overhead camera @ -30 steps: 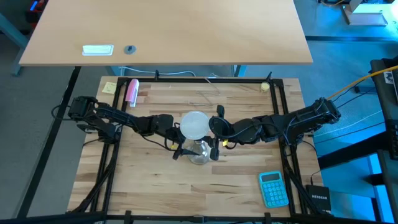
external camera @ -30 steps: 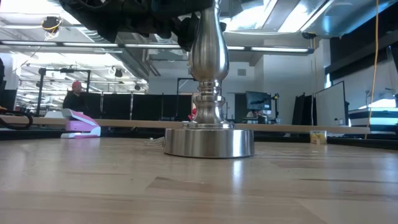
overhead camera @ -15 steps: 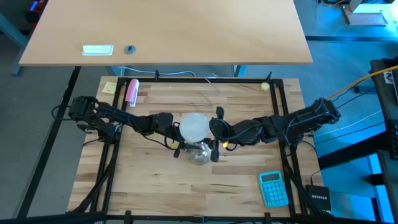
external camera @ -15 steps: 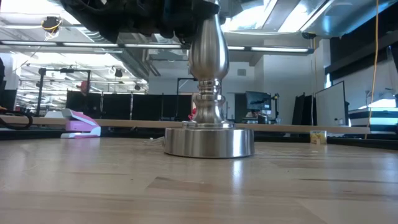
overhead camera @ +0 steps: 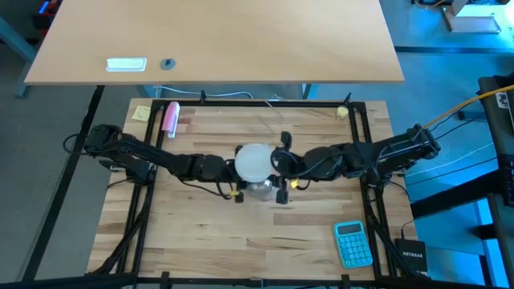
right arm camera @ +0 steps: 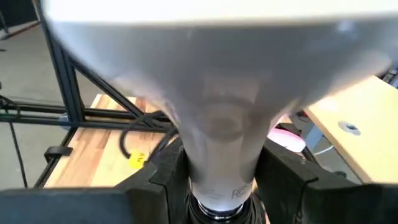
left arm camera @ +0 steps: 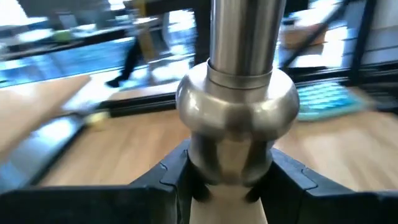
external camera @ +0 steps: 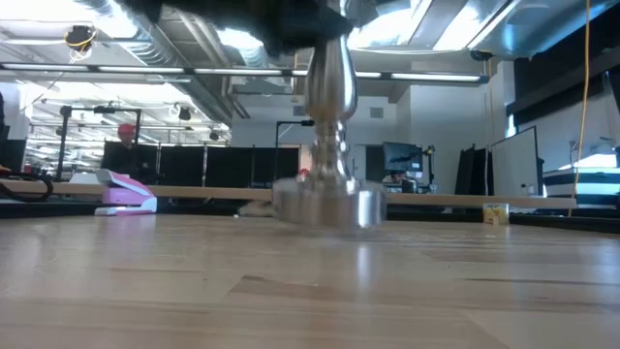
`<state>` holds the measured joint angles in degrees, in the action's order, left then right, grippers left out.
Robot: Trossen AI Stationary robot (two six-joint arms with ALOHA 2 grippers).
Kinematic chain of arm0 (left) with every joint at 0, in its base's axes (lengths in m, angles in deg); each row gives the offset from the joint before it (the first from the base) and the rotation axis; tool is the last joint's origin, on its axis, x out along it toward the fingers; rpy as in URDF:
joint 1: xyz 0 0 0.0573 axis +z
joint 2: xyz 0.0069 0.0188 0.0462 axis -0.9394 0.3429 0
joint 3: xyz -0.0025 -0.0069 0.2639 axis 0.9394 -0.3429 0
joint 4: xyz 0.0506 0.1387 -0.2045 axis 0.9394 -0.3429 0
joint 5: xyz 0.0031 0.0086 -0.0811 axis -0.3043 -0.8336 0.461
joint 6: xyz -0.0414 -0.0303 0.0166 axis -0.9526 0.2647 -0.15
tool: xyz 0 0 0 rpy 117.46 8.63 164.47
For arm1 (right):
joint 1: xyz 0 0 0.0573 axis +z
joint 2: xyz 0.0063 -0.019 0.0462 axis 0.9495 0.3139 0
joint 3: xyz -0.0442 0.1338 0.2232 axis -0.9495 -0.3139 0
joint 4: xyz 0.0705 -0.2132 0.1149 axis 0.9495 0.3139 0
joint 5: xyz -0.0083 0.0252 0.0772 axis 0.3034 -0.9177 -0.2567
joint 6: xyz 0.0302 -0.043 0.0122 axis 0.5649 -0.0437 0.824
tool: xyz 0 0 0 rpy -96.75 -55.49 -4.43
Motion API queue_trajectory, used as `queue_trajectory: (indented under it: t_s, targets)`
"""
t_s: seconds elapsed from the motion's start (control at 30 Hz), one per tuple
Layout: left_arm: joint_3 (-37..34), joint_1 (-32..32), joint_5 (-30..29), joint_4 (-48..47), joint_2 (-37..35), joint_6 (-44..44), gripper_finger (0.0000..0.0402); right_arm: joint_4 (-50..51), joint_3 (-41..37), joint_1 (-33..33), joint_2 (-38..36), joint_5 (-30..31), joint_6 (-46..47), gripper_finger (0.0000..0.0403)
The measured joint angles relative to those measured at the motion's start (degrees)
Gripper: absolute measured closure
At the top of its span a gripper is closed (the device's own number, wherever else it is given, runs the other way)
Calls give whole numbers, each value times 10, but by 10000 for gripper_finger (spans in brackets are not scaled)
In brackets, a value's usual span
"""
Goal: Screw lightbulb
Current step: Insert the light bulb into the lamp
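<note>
Two arms are meeting at the centre of the table. I'm holding the lightbulb by its narrow neck in the right gripper, jaws clamped either side, its silvery base entering the black socket. The left gripper is clamping the lamp stand below its bulge, coming in from nine o'clock. The stand looks blurred in the low view, probably shifting. I'm judging the bulb only partly seated: I should keep it upright over the socket, turn gently, and hold the stand firm.
</note>
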<state>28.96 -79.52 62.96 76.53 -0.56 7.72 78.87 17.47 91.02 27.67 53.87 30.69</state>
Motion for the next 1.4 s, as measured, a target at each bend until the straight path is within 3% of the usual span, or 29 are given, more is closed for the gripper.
queue_trajectory:
  t_s: [0.1, 0.33, 0.4, 0.67, 0.9, 0.97, 1.23, 1.4]
  targets:
    - [47, -21, -74, -53, -1, -24, 279, 21, 18, -5, -15, -11, -12, 246]
    - [122, -28, -83, -90, 1, -77, 279, 8, 24, -7, -53, -19, -31, 246]
    - [122, -33, -66, -86, 1, -86, 279, 16, 24, -7, -64, -37, -28, 246]
    - [120, -39, 117, -95, -1, -70, 279, 35, 23, -6, -71, -203, -5, 246]
    - [118, -53, 149, -95, -2, -65, 279, 19, 25, -5, -45, -235, -3, 246]
    - [117, -57, 136, -94, -3, -64, 279, 17, 26, -5, -40, -220, -2, 246]
    - [120, -65, -44, -95, -3, -52, 279, 35, 23, 15, -40, -29, -18, 246]
    - [120, -81, -132, -96, -3, -48, 279, 41, 23, 19, -23, 40, -14, 246]
